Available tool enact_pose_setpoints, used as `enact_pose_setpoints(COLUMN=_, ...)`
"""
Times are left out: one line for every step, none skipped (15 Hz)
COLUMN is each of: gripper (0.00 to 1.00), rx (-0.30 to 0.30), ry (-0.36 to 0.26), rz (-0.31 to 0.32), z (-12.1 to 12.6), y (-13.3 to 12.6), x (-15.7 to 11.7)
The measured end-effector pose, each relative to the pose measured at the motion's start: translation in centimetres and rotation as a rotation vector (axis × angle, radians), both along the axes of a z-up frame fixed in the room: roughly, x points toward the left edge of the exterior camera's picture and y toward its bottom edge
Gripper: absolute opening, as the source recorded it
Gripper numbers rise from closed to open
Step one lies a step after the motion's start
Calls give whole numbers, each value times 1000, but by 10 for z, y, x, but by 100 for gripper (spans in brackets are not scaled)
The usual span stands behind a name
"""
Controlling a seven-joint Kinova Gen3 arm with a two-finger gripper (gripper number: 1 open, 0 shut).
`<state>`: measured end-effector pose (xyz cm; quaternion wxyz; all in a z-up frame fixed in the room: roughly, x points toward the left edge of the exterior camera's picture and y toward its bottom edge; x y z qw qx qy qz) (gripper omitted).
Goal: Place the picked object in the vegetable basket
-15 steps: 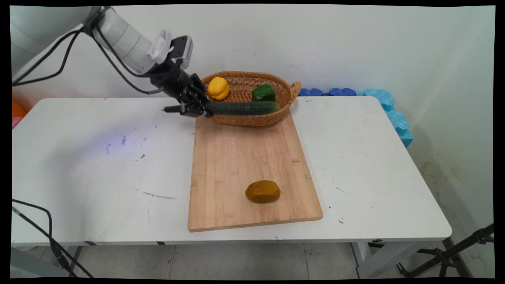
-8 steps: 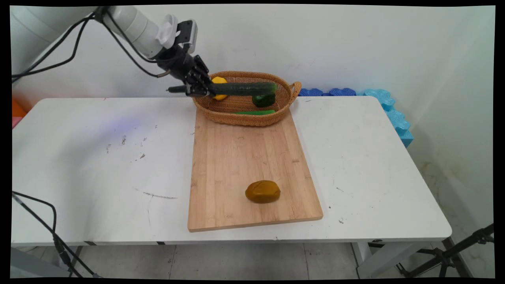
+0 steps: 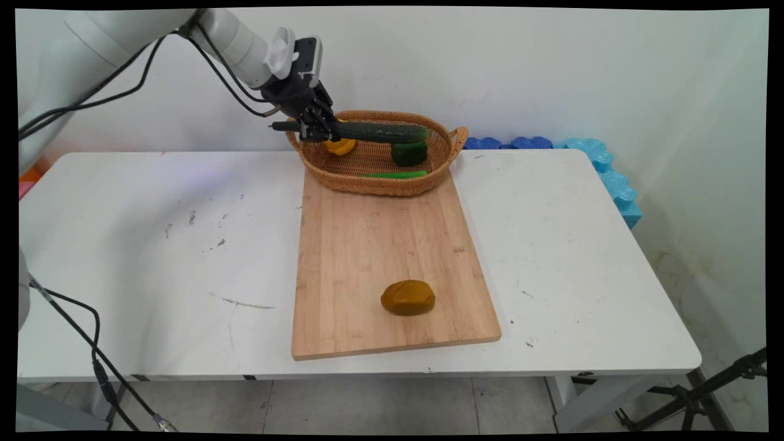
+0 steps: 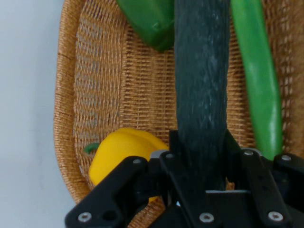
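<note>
My gripper [image 3: 320, 128] is shut on one end of a long dark green cucumber [image 3: 380, 132], which it holds level above the wicker basket [image 3: 380, 184] at the back of the table. In the hand view the cucumber [image 4: 202, 90] runs straight up from between my fingers [image 4: 199, 175]. Under it in the basket [image 4: 95, 95] lie a yellow pepper [image 3: 340, 147], a green pepper [image 3: 409, 153] and a lighter green long vegetable [image 3: 395, 175]. The same three show in the hand view: yellow pepper [image 4: 121, 154], green pepper [image 4: 149, 21], long vegetable [image 4: 256, 76].
A wooden cutting board [image 3: 380, 245] lies on the white table [image 3: 153, 257] in front of the basket, with a brown potato-like lump [image 3: 408, 297] near its front edge. Blue foam pieces [image 3: 588, 159] lie along the wall at the back right. Black cables [image 3: 92, 343] hang at the left.
My gripper has carried the cucumber right and back, from the basket's front rim to above the basket's middle. The lighter green vegetable behind it came into sight.
</note>
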<state>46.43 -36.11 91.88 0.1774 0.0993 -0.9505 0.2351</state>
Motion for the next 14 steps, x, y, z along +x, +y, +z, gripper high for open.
enact_pose_setpoints(gripper=0, rx=-3, ry=-9, rz=-4, z=-4, y=-3, x=-1)
enact_pose_setpoints(gripper=0, rx=-6, ry=-15, rz=-9, z=-8, y=-6, x=-2)
enact_pose_setpoints(gripper=0, rx=-7, ry=-20, rz=-11, z=-10, y=-8, x=-2)
enact_pose_setpoints(gripper=0, rx=-8, ry=-25, rz=-15, z=-13, y=-10, x=-3)
enact_pose_setpoints(gripper=0, rx=-10, ry=-31, rz=-18, z=-17, y=-11, x=-4)
enact_pose_setpoints(gripper=0, rx=-10, ry=-36, rz=-23, z=-20, y=-13, x=-4)
enact_pose_setpoints(gripper=0, rx=-11, ry=-40, rz=-27, z=-23, y=-14, x=-5)
enact_pose_setpoints(gripper=0, rx=-11, ry=-44, rz=-31, z=-26, y=-14, x=-6)
enact_pose_setpoints(gripper=100, rx=-11, ry=-48, rz=-35, z=-28, y=-15, x=-7)
enact_pose_setpoints(gripper=100, rx=-11, ry=-50, rz=-39, z=-30, y=-15, x=-8)
enact_pose_setpoints(gripper=100, rx=-10, ry=-52, rz=-43, z=-32, y=-15, x=-8)
enact_pose_setpoints(gripper=100, rx=-10, ry=-54, rz=-46, z=-33, y=-14, x=-8)
enact_pose_setpoints(gripper=100, rx=-9, ry=-54, rz=-49, z=-34, y=-14, x=-9)
enact_pose_setpoints(gripper=100, rx=-9, ry=-54, rz=-52, z=-34, y=-13, x=-9)
